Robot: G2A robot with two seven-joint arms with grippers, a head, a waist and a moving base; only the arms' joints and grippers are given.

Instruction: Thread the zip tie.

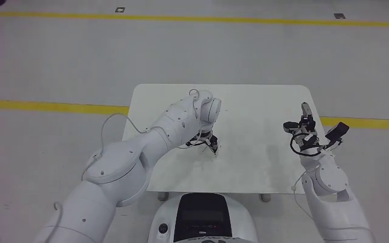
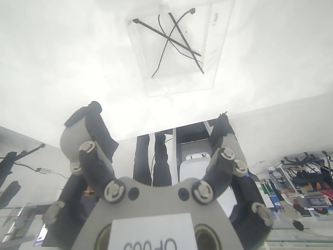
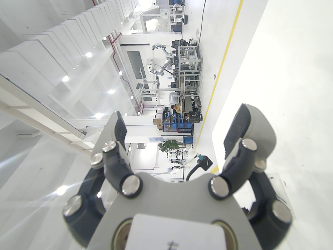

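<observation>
Several black zip ties [image 2: 174, 37] lie crossed over one another in a clear shallow tray [image 2: 221, 53] on the white table [image 1: 255, 121]. My left gripper [image 2: 156, 119] hangs open above the table, a short way from the tray, with nothing between its fingers [image 2: 85, 120]. From above, the left gripper [image 1: 208, 144] is near the middle of the table, toward the front edge. My right gripper [image 3: 179, 128] is open and empty, held over the table's right edge [image 1: 306, 116] and pointing away from the robot.
The table's far edge [image 2: 260, 109] runs well beyond the left gripper's fingertips. Yellow floor lines [image 1: 61, 106] pass behind the table. Bare tabletop lies between the two arms [image 1: 261, 140].
</observation>
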